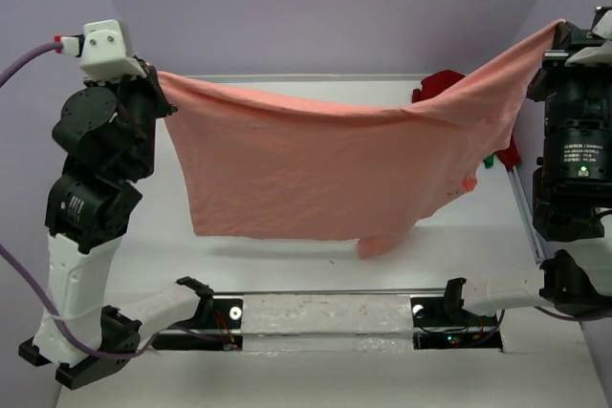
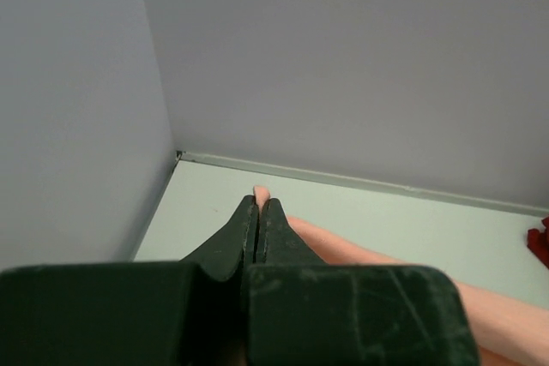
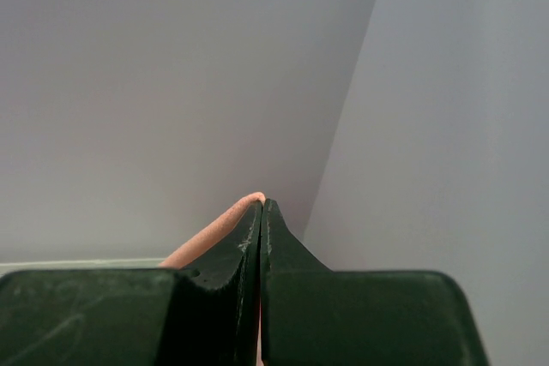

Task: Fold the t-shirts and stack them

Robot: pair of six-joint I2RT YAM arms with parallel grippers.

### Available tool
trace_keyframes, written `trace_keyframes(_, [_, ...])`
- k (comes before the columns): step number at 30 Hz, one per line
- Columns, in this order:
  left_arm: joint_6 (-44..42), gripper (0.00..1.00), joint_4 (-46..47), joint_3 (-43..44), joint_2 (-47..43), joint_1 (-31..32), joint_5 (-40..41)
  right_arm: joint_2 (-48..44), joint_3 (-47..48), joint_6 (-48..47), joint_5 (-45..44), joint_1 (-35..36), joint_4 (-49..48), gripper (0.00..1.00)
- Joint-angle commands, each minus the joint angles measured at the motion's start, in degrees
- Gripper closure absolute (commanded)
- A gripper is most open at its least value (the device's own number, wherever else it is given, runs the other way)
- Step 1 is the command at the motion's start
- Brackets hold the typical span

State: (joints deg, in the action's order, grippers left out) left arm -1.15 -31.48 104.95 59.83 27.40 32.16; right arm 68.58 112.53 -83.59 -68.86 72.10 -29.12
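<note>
- The salmon-pink t-shirt hangs spread in the air above the table, its top edge sagging in the middle.
- The left gripper, above the table's left side, is pinched tight on one top corner.
- The right gripper, higher and above the table's right edge, is clamped on the other corner.
- A dark red t-shirt lies crumpled at the table's far right, partly hidden.
- A scrap of green t-shirt shows at the table's right edge.
</note>
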Motion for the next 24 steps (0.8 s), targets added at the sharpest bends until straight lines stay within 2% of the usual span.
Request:
trace_keyframes(1, [0.53, 1.0, 5.81, -2.63, 2.21, 0.11, 1.24, -0.72, -5.37, 4.57, 3.03, 0.33, 1.7, 1.0])
trace_keyframes(6, [1.14, 1.0, 7.49, -6.67, 5.03, 0.11, 1.67, -1.34, -13.8, 12.29, 4.43, -5.02, 3.54, 1.0])
trace_keyframes(8, [2.55, 1.0, 8.98, -9.04, 5.29, 0.02, 1.85, -0.64, -12.0, 34.44, 11.69, -16.23, 29.7, 1.0])
trace_keyframes(9, [2.64, 1.0, 10.81, -11.23, 5.21, -0.32, 1.5, 1.63, -7.55, 53.08, 17.04, -21.59, 49.06, 1.0])
trace_keyframes(10, [3.08, 1.0, 11.44, -12.21, 5.47, -0.85, -0.07, 2.34, -8.81, 55.79, 24.4, -28.0, 49.68, 1.0])
trace_keyframes(12, [3.52, 1.0, 12.59, -14.06, 6.26, -3.22, -2.27, 3.13, -12.59, 56.86, 26.83, -29.72, 46.62, 1.0])
trace_keyframes(17, [3.96, 1.0, 15.48, -16.08, 8.89, -6.65, -6.75, 8.06, -8.38, 60.65, 32.72, -34.64, 49.51, 1.0])
trace_keyframes(20, [4.14, 1.0, 15.41, -14.08, 11.34, -9.73, -9.04, 10.95, -6.98, 62.85, 34.84, -40.78, 51.45, 1.0])
trace_keyframes(24, [3.69, 1.0, 15.4, -11.79, 13.2, -10.26, -11.06, 12.72, -6.63, 63.99, 36.43, -41.95, 52.06, 1.0])
